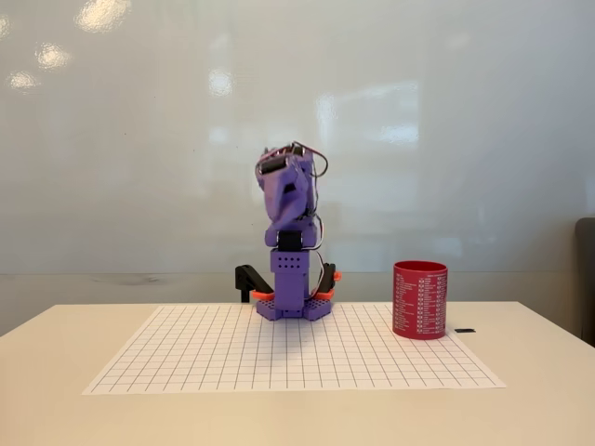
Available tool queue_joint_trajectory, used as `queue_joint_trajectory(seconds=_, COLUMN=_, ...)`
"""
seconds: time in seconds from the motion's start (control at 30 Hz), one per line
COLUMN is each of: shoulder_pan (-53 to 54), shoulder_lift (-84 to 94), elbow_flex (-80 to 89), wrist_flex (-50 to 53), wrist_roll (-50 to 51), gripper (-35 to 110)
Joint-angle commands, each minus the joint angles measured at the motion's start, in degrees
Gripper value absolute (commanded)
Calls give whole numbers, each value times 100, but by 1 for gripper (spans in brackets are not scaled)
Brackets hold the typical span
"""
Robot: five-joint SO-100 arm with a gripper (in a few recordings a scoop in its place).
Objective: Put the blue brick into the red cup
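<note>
The red cup (419,299), straight-sided and printed with rows of small white text, stands upright at the right edge of the grid mat (288,358). The purple arm (291,269) stands raised over its base at the back middle of the mat, well left of the cup. Its gripper (284,186) is tucked up high against the arm, and its jaws are too bunched together to read. Nothing can be seen held in it. The blue brick is out of view.
A small dark flat thing (465,330) lies on the table just right of the cup. A black and orange clamp (249,281) sits behind the arm's base on the left. The white table (56,390) extends around the mat, with a glossy wall behind.
</note>
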Motion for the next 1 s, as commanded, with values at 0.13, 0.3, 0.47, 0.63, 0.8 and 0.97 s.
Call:
queue_joint_trajectory(seconds=0.13, shoulder_pan=-738, shoulder_lift=773, elbow_flex=1371, wrist_flex=-483, wrist_roll=-44, gripper=-1)
queue_joint_trajectory(seconds=0.3, shoulder_pan=-791, shoulder_lift=773, elbow_flex=2224, wrist_flex=-844, wrist_roll=-53, gripper=-1)
queue_joint_trajectory(seconds=0.47, shoulder_pan=-800, shoulder_lift=773, elbow_flex=2593, wrist_flex=-44, wrist_roll=-360, gripper=-1)
queue_joint_trajectory(seconds=0.63, shoulder_pan=-940, shoulder_lift=773, elbow_flex=2347, wrist_flex=1072, wrist_roll=-703, gripper=-1)
queue_joint_trajectory(seconds=0.8, shoulder_pan=-1063, shoulder_lift=773, elbow_flex=2259, wrist_flex=1494, wrist_roll=-765, gripper=-1)
queue_joint_trajectory(seconds=0.97, shoulder_pan=-1072, shoulder_lift=773, elbow_flex=2259, wrist_flex=1503, wrist_roll=-870, gripper=-1)
